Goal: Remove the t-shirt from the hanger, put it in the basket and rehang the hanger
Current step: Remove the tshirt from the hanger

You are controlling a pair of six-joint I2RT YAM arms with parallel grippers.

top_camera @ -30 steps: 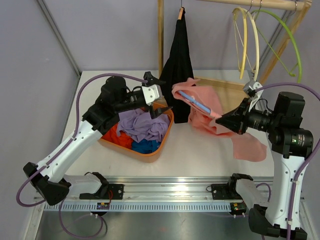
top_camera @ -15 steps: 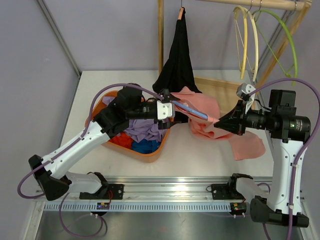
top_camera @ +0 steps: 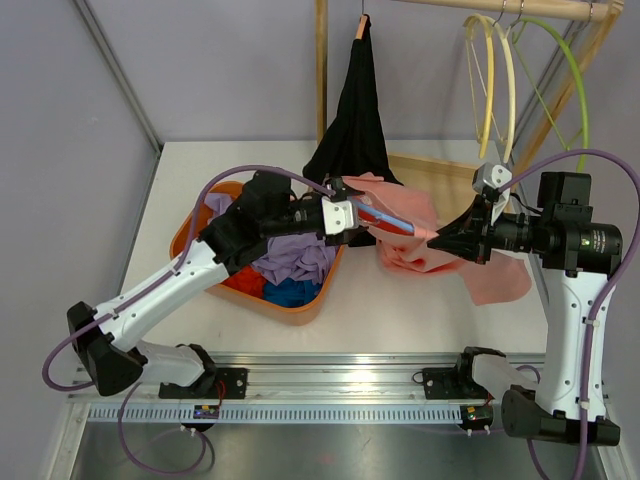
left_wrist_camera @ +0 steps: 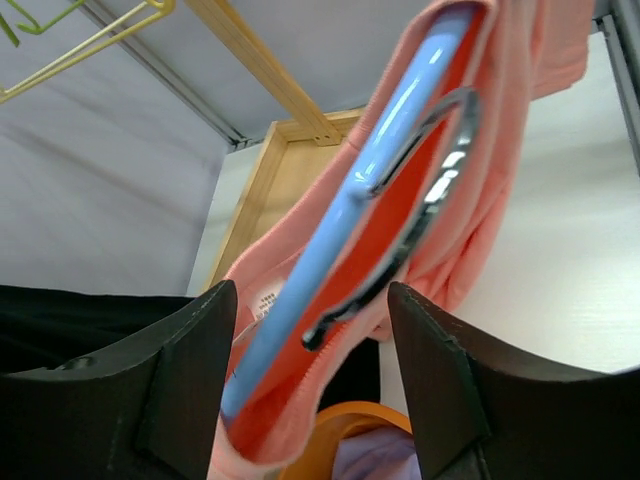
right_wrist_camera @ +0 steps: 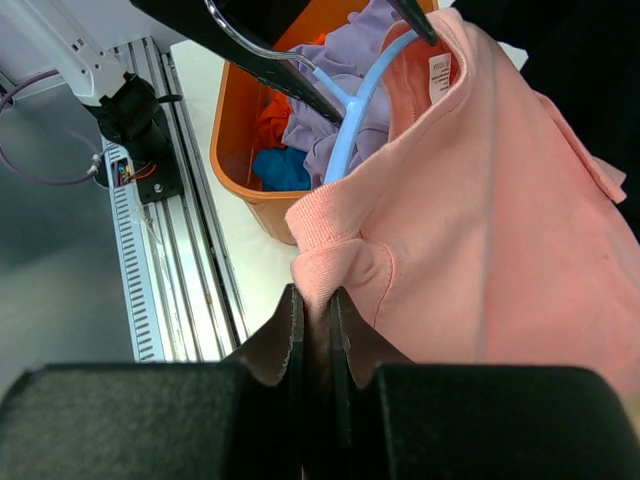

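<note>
A pink t-shirt (top_camera: 425,245) hangs over a blue hanger (top_camera: 392,218) with a metal hook, held in the air above the table. My left gripper (top_camera: 352,216) is open, and its fingers straddle the hanger's hook end without closing on it. In the left wrist view the blue hanger (left_wrist_camera: 345,225) and hook (left_wrist_camera: 425,215) run between the open gripper (left_wrist_camera: 310,300), wrapped in pink cloth (left_wrist_camera: 500,150). My right gripper (top_camera: 440,240) is shut on a fold of the t-shirt's edge (right_wrist_camera: 330,255); the closed gripper (right_wrist_camera: 315,292) pinches the cloth.
An orange basket (top_camera: 300,306) full of coloured clothes sits below my left arm. A black garment (top_camera: 355,110) hangs from the wooden rack (top_camera: 321,70) behind. Empty yellow (top_camera: 490,80) and green (top_camera: 575,95) hangers hang at the back right.
My left arm swung right from over the basket to the hanger, and its open fingers now straddle the hook end. My right gripper kept hold of the t-shirt and stayed in place.
</note>
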